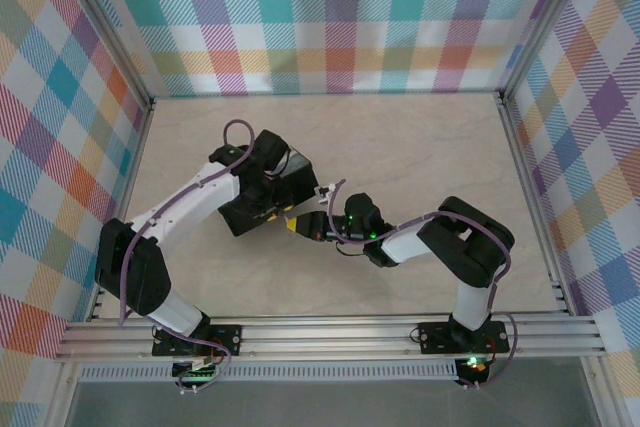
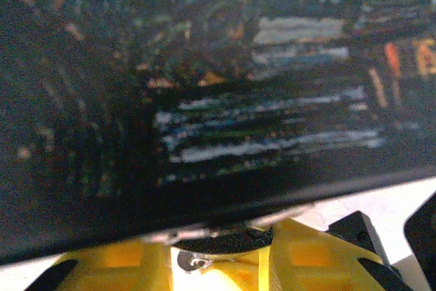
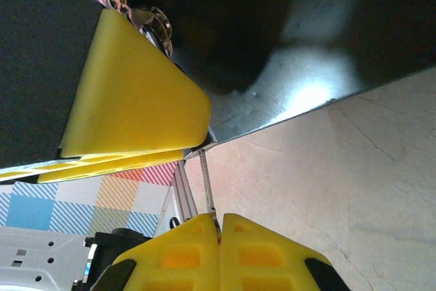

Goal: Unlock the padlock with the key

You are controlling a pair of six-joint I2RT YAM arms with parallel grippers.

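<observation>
Right end effector (image 3: pixel 219 226) clamps the key (image 3: pixel 208 185), its shaft pointing toward the dark box (image 3: pixel 306 39). Left end effector (image 2: pixel 218 264) straddles a silver piece, possibly the padlock (image 2: pixel 193 262); its grip cannot be determined.

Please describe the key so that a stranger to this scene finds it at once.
Find the dark box left of the middle of the table and go to the middle of its front long side. The key is the thin silver strip pinched between the right gripper's yellow fingers, far slimmer than anything beside it.
</observation>
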